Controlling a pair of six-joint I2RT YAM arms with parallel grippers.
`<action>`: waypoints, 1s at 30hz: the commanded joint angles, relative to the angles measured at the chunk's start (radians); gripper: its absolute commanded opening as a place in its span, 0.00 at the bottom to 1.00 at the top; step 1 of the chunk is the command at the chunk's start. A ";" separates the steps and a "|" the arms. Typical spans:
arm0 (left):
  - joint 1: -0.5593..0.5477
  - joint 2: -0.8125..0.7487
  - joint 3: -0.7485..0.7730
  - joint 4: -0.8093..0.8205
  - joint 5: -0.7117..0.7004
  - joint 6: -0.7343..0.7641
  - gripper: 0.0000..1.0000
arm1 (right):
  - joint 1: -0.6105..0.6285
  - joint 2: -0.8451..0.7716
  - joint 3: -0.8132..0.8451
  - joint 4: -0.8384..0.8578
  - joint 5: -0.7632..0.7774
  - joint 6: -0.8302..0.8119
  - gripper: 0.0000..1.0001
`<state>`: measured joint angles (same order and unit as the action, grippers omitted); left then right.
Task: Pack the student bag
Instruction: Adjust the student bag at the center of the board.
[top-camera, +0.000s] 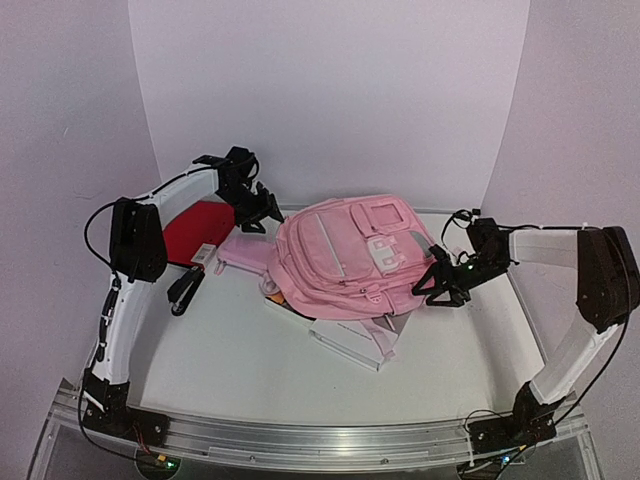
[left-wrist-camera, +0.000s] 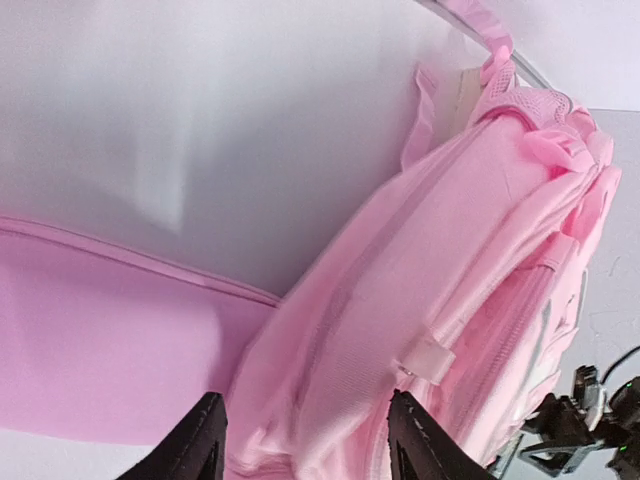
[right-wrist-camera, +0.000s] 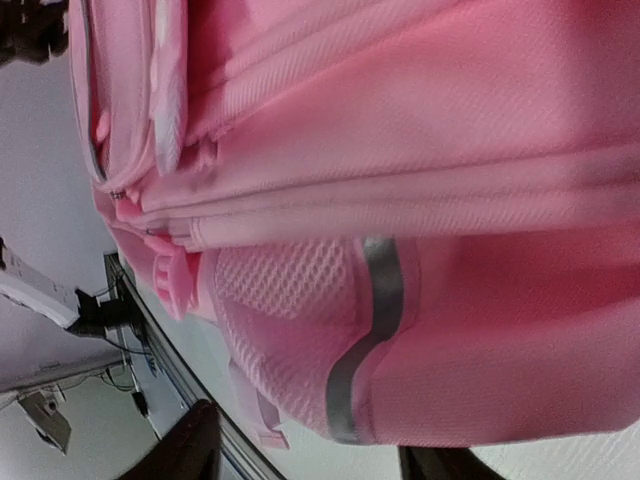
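Pink student bag (top-camera: 345, 255) lies mid-table (top-camera: 250, 370), partly over a flat white item (top-camera: 345, 342). Left gripper (top-camera: 262, 218) sits at its upper-left edge, right gripper (top-camera: 437, 287) at its right side, both spread wide and empty. Likely best: pinch fabric beside the zip, then lift gently

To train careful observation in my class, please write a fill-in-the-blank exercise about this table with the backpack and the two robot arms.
1. The backpack is coloured ___.
2. In the top view, the flat item beneath the left arm, left of the backpack, is coloured ___.
3. The left gripper and the right gripper both have their jaws ___.
4. The white flat object lies partly ___ the backpack.

Missing words: pink; red; open; under.
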<state>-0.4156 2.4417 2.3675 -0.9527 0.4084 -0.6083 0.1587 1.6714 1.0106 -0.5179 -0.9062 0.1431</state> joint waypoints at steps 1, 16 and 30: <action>-0.016 -0.126 -0.086 0.023 -0.024 -0.002 0.68 | -0.057 -0.052 0.140 -0.327 0.047 -0.385 0.75; -0.203 -0.575 -0.924 0.414 0.048 -0.168 0.78 | -0.134 0.239 0.488 -0.412 0.201 -0.559 0.98; -0.162 -0.124 -0.281 0.267 -0.055 -0.107 0.40 | -0.063 0.207 0.298 -0.474 0.064 -0.623 0.54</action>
<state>-0.5951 2.2566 1.9285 -0.7142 0.4190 -0.7297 0.0241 1.9696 1.3559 -0.8983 -0.7211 -0.4300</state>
